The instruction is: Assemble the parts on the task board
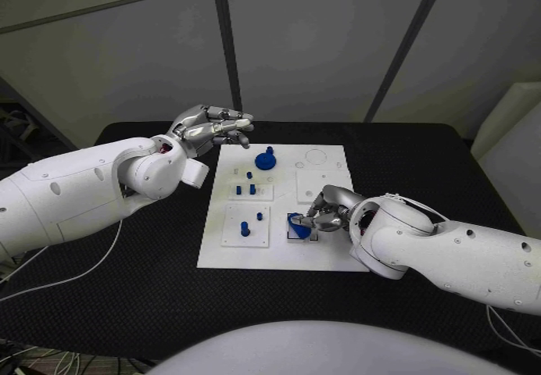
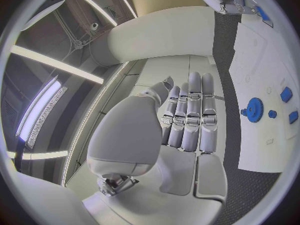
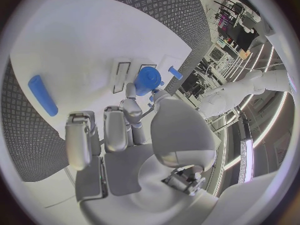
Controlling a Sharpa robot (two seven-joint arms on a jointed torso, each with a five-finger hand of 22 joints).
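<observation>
The white task board (image 1: 282, 250) lies in the middle of the black table. A blue gear with a knob (image 1: 265, 160) stands near its far edge, and small blue pegs (image 1: 245, 189) stand left of centre. My right hand (image 1: 324, 211) is low over the board's near right part and pinches a round blue part (image 1: 300, 226) between thumb and finger; the same blue part (image 3: 147, 80) sits at its fingertips (image 3: 131, 92). My left hand (image 1: 212, 125) hangs above the table beyond the board's far left corner, fingers (image 2: 190, 115) stretched out and holding nothing. The gear (image 2: 254, 109) lies ahead of it.
A blue bar (image 3: 42, 95) lies flat on the board (image 3: 81, 40), and a short peg (image 3: 175, 73) stands beyond the held part. Another peg (image 1: 245, 229) stands in the near left plate. A white cable (image 1: 68, 273) trails over the table's left side (image 1: 135, 297).
</observation>
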